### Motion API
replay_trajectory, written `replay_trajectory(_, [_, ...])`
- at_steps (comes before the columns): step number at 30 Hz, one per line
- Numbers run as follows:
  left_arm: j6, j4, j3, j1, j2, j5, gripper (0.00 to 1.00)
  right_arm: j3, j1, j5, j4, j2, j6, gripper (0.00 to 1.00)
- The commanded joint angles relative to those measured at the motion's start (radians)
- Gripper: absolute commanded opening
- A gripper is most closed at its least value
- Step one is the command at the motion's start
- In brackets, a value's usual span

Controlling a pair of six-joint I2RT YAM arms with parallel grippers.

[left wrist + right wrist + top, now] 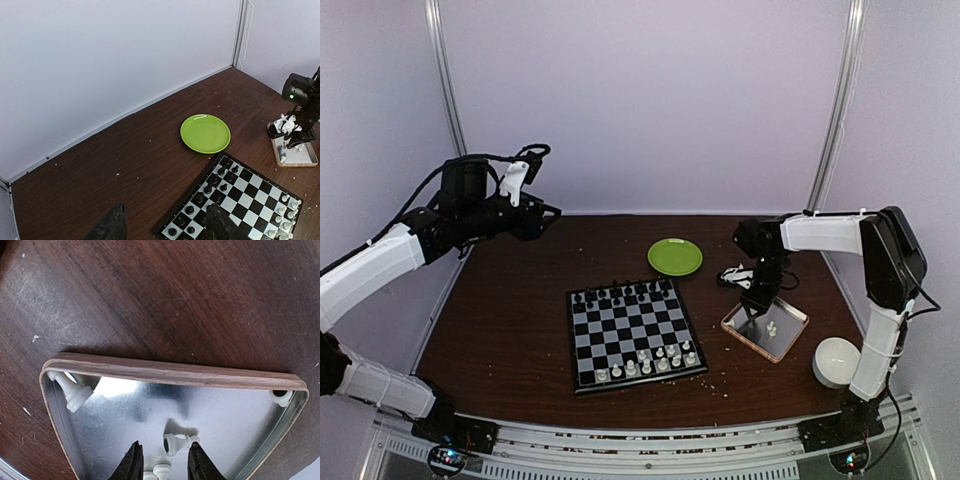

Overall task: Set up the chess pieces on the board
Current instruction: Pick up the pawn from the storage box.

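Find board [635, 335] flat near centre of dark wooden table [510, 320], turned slightly off square to the table edge. Note black chessmen [620, 294] lined along the two far rows. Note white chess pieces [660, 360] on the two near rows: nearest row filled most of the way across, second row populated on the right half only.

Locate more white chess pieces in tray [165, 371], just right of board, apart from it. Describe tray as wood-rimmed with a shiny floor. Count five pieces there in right wrist view:
- one piece [72, 390] tipped into the upper-left corner
- one piece [281, 396] tucked in the upper-right corner, partly hidden by the rim
- one piece [179, 442] lying on its side just ahead of the fingertips
- two pieces [157, 471] between the tips, cut off by the lower edge of view

Record right gripper [165, 465] down inside tray, pointing at its floor, jaws part-way apart. Cannot tell whether pinching those last pieces or merely straddling them.

Record left gripper [165, 231] held high over the far left of table, well apart from board, jaws part-way apart, with only table surface and a board corner showing between them.

Log green plate [675, 256] beyond the far right corner of board, not touching it. Log white bowl [837, 360] near tray on its right, partly behind the right arm.
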Motion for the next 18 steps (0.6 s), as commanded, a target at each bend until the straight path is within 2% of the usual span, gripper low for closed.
replay_trajectory(1, [-0.011,0.022,0.018,0.004,0.0,0.019,0.55,0.008,-0.006,-0.001,-0.015,0.0,-0.005,0.32])
replay_trajectory(18, [-0.015,0.022,0.019,0.005,0.026,0.028,0.55,0.028,-0.007,-0.009,-0.054,0.049,-0.061,0.35])
